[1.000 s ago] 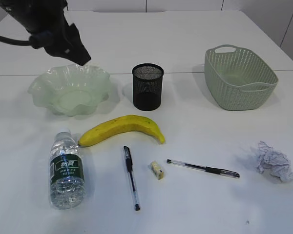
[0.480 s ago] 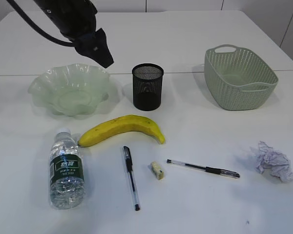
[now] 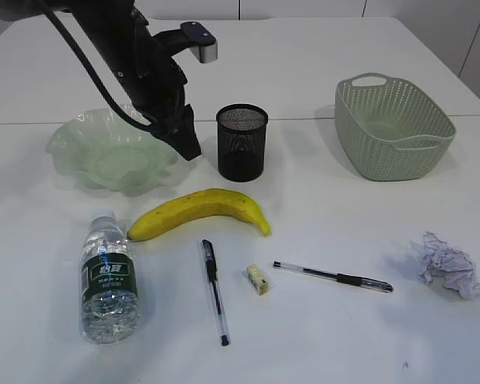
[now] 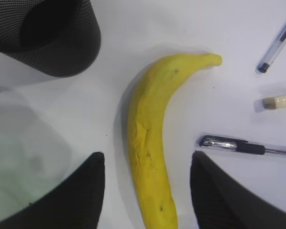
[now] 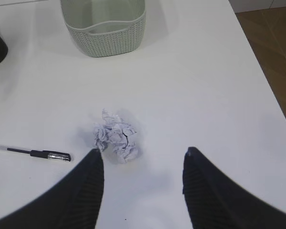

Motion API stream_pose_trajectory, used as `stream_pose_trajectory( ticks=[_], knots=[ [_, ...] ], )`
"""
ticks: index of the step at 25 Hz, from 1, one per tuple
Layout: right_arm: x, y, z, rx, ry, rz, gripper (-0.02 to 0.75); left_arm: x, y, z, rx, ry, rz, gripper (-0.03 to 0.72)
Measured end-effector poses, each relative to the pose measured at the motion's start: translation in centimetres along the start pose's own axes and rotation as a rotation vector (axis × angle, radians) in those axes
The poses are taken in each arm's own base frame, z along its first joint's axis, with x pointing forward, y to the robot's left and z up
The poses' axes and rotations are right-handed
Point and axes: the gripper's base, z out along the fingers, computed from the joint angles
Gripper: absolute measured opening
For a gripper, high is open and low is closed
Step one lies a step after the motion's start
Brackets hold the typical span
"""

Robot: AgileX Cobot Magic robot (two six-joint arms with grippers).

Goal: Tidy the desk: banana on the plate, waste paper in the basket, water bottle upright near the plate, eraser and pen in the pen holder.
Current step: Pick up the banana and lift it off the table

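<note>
Left tool (image 4: 148, 191) spread wide and empty, banana (image 4: 150, 148) lying lengthwise between its fingers, lined up for pickup.

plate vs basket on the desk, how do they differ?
The plate is a shallow, translucent pale-green dish with a wavy rim; the basket is deep, opaque sage green, with perforated walls and cut-out handles. The plate sits far left behind the banana, the basket far right beyond the pen holder. Both are upright and look empty.

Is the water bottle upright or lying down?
Lying down: the bottle rests on its side on the desk, cap toward the plate.
</note>
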Motion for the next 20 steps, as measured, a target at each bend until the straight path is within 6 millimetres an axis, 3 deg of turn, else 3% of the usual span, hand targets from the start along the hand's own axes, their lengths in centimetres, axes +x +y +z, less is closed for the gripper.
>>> stream_pose_trajectory(
  ticks=[15,20],
  knots=[
    [-0.2,0.0,0.0,0.002,-0.022,-0.002,0.4,1.4,1.4,4.3,-0.001,0.084,0.084,0.402],
    [-0.2,0.0,0.0,0.002,-0.022,-0.002,0.4,1.4,1.6,4.5,-0.012,0.081,0.085,0.402]
  ],
)
